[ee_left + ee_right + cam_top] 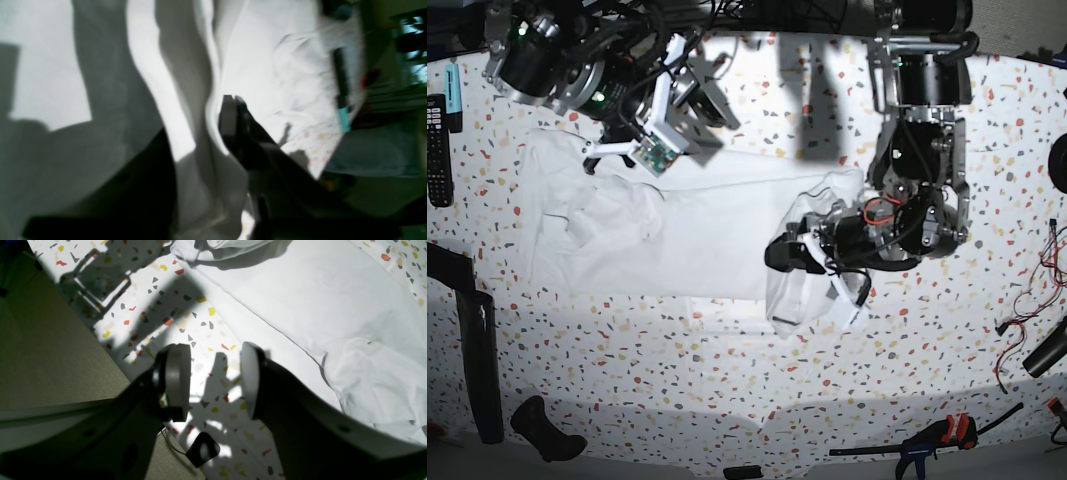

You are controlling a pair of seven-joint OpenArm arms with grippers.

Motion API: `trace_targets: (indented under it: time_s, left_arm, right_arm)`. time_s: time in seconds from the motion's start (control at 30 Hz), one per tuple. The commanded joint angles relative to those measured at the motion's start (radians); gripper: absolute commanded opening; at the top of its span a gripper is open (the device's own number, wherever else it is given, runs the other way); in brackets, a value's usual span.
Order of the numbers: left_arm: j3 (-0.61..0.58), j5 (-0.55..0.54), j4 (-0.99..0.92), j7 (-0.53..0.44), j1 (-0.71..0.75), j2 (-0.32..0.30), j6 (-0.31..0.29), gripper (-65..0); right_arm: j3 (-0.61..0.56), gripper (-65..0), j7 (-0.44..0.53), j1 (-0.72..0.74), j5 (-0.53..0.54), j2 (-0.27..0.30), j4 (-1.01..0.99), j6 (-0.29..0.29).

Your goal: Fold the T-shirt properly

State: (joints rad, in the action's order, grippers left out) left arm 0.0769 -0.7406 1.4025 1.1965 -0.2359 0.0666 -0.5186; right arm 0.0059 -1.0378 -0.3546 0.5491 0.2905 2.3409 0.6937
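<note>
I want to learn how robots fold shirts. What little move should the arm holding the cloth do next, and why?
Probably carry the pinched edge across toward the middle of the T-shirt and lay it down. The left gripper looks shut on a lifted fold of the shirt, bunched up at that side, while the rest lies flat on the speckled table. The right gripper hangs open, holding nothing.

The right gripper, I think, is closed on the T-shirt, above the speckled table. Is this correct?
Not quite. The right wrist view shows the right gripper open and empty above the speckled table; the T-shirt lies beside it, untouched.
</note>
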Motion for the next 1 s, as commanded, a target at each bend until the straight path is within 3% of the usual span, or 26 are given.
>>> trace_targets:
  time_s: [0.0,0.4,0.43,0.57,0.63,0.7,0.8,0.97]
  left_arm:
    - [-0.002,-0.056,0.018,-0.014,-0.027,0.005,-0.005,-65.0]
    - [-0.057,-0.079,0.018,-0.007,-0.027,0.005,-0.014,-65.0]
    - [-0.074,-0.079,0.018,-0.007,-0.027,0.005,-0.038,-61.6]
    - [-0.181,-0.079,0.018,-0.008,-0.027,0.002,-0.050,-33.0]
    - [-0.233,-0.079,0.018,-0.022,-0.028,0.002,-0.050,-25.0]
    - [-0.269,-0.071,0.018,-0.051,-0.031,0.002,-0.050,-21.5]
    - [-0.283,-0.045,0.018,-0.092,-0.044,0.002,-0.050,-21.4]
    - [-0.280,0.107,0.018,-0.094,-0.097,-0.004,-0.050,-21.4]
  right_arm:
    - [0.002,-39.9,0.024,0.003,0.008,0.003,0.015,0.004]
    - [0.002,-39.9,0.024,0.003,0.008,0.003,0.015,0.004]
    - [0.002,-39.9,0.024,0.003,0.008,0.003,0.015,0.004]
    - [0.002,-39.9,0.024,0.003,0.004,0.003,0.015,0.004]
    - [0.002,-39.9,0.023,0.003,0.000,0.003,0.015,0.004]
    - [0.002,-39.9,0.023,0.003,-0.006,0.003,0.015,0.004]
    - [0.002,-39.9,0.021,0.002,-0.026,0.003,0.015,0.004]
    - [0.006,-39.9,0.043,0.003,-0.024,0.003,0.015,0.004]
